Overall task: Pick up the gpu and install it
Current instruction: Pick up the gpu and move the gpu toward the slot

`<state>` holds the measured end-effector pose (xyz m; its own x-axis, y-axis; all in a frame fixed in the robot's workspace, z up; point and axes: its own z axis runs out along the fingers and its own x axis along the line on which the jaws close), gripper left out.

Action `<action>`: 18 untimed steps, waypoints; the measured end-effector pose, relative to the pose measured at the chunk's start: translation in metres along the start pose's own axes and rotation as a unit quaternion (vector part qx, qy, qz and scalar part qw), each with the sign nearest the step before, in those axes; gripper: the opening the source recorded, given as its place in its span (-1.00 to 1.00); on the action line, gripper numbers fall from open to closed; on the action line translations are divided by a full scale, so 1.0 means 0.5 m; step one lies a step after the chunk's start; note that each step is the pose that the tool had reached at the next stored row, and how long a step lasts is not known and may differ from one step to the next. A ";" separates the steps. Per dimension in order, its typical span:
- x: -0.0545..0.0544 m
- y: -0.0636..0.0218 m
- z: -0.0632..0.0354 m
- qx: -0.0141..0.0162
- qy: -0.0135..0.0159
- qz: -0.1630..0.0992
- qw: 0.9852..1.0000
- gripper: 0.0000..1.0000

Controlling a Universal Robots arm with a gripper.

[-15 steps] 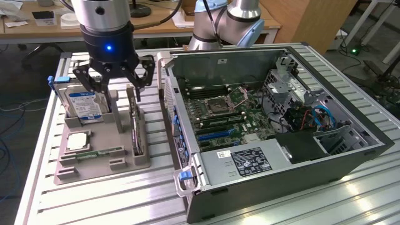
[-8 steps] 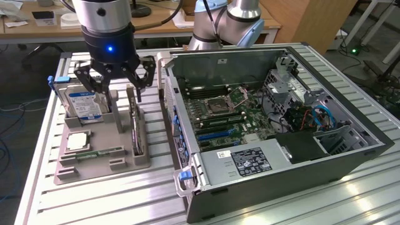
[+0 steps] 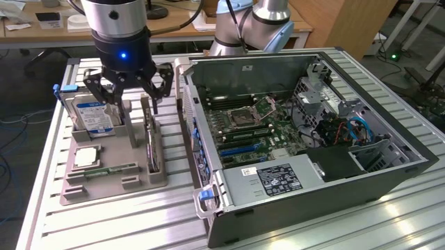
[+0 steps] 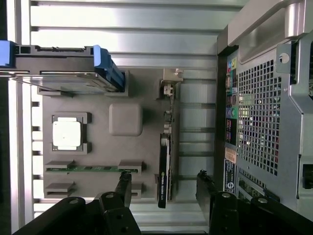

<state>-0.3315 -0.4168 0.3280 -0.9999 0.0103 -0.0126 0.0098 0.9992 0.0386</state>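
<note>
1. Exterior view: the robot arm's black claw [image 3: 131, 96] hangs above the grey moulded parts tray [image 3: 94, 187] on the slatted metal table [image 3: 104, 224], its jaws spread wide and holding nothing. The gpu [image 3: 151, 140], a thin green card with a black cooler, stands on edge in the tray slot nearest the open black computer case [image 3: 306, 130].
2. Wrist view: the claw [image 4: 164, 182] lines up over the gpu [image 4: 166, 147], which is seen edge-on in the tray [image 4: 98, 147]. One finger sits to either side of the card, touching nothing.
3. A clean pick likely calls for a straight descent centred on the card, closing on its flat faces and keeping clear of the tray walls.
</note>
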 end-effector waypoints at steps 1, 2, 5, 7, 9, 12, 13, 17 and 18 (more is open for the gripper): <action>0.000 0.000 0.001 0.000 0.000 0.000 1.000 0.29; 0.000 0.000 0.001 0.000 0.000 0.000 1.000 0.29; -0.001 0.000 0.003 0.000 0.000 0.000 1.000 0.29; -0.001 0.000 0.004 0.000 0.000 0.000 1.000 0.29; -0.002 0.000 0.005 0.000 0.000 0.000 1.000 0.29; -0.002 0.000 0.007 0.000 0.000 0.000 1.000 0.29; -0.002 0.000 0.008 0.000 0.000 0.000 1.000 0.29; -0.002 -0.001 0.011 0.000 0.000 0.000 1.000 0.29; -0.002 -0.001 0.011 0.000 0.000 0.000 1.000 0.29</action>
<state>-0.3303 -0.4169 0.3223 -0.9999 0.0094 -0.0125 0.0089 0.9992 0.0385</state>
